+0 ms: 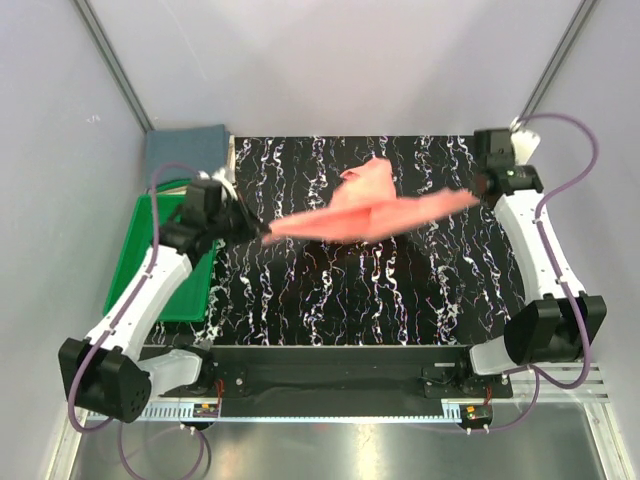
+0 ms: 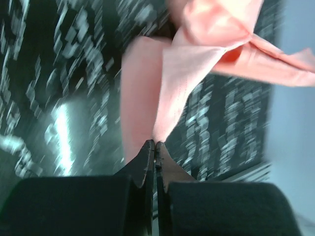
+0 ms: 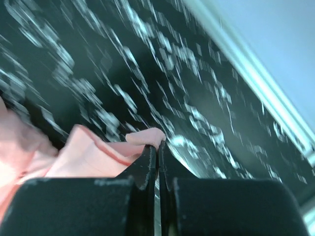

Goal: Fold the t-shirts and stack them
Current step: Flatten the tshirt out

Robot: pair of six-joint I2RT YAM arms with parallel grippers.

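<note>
1 salmon-pink t-shirt (image 1: 370, 210) hangs in mid-air over the black, white-flecked bench (image 1: 330, 290), pulled L-to-R into a long bunched band, w/ 1 flap sticking out toward the back. 1 slate blue-grey t-shirt (image 1: 185, 150) lies folded flat at back-left, well apart.
</note>
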